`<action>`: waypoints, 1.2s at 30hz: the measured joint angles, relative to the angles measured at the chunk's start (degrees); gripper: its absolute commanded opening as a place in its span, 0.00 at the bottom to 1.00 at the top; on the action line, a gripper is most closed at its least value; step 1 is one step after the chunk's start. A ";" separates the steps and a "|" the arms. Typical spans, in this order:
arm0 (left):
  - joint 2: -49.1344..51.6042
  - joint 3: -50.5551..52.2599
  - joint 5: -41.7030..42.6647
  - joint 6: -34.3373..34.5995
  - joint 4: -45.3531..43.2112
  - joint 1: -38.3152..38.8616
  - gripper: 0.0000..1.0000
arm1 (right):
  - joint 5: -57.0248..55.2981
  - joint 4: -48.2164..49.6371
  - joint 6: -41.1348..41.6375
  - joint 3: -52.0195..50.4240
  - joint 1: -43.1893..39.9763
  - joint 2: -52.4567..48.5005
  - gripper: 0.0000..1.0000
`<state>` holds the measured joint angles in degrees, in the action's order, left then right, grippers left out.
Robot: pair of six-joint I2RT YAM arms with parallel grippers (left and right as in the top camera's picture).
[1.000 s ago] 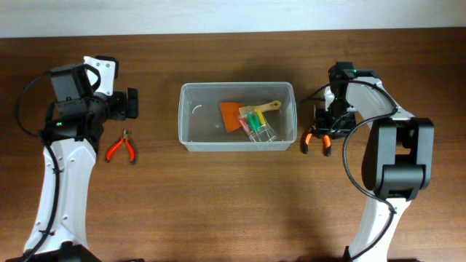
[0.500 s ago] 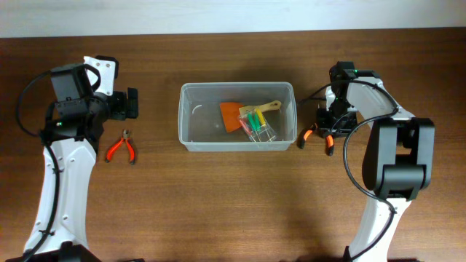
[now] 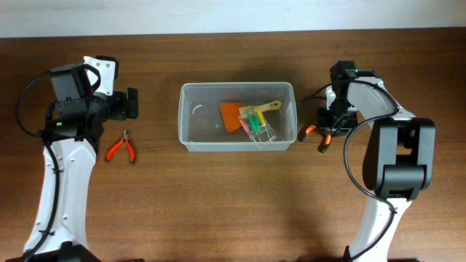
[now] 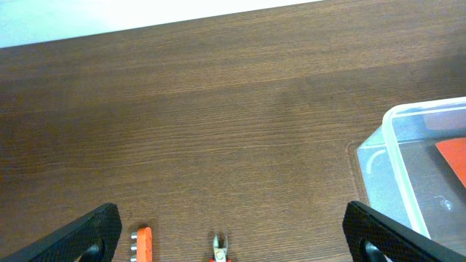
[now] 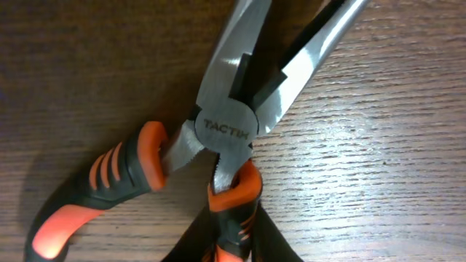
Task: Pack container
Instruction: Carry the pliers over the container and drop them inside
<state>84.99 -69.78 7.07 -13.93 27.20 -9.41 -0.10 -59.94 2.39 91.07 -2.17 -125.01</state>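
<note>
The container [image 3: 218, 144], a large clear plastic bin, stands at the table's middle and holds an orange scraper [image 3: 231, 115] and a small clear case of coloured bits [image 3: 256, 124]. Its corner shows in the left wrist view [image 4: 399, 169]. My right gripper [image 3: 330, 125] [image 5: 234, 229] is just right of the bin, shut on one orange-and-black handle of long-nose pliers [image 3: 318, 135] [image 5: 227, 129] at table level. My left gripper [image 3: 132, 103] [image 4: 233, 244] is open and empty, above small red cutters [image 3: 121, 148] [image 4: 218, 249].
A small orange bit holder [image 4: 143, 244] lies on the wood left of the cutters' tip. The dark wooden table ends at a pale wall along the back [image 3: 233, 14].
The long-nose pliers in my right gripper have shifted a little; their handles now sit closer together and nearer the bin. The left arm has not moved.
</note>
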 measured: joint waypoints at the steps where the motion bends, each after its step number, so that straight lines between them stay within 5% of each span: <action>1: 0.00 0.00 0.00 0.00 0.00 0.00 0.99 | 0.09 -0.04 0.20 0.31 -0.20 -0.02 0.10; 13: 0.00 0.00 0.00 0.00 -0.02 0.00 0.99 | -0.13 -13.81 0.66 20.92 -3.52 -2.86 0.08; 23: 0.00 0.00 0.02 0.00 0.00 0.00 0.99 | -0.37 -22.14 -0.63 49.55 7.04 -2.84 0.04; 36: 0.00 0.00 0.02 0.00 0.00 0.00 0.99 | 4.72 -21.46 -32.98 49.00 30.03 -2.80 0.04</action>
<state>84.99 -69.78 7.09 -13.93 27.20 -9.41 4.62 -81.41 -30.59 140.07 27.86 -127.81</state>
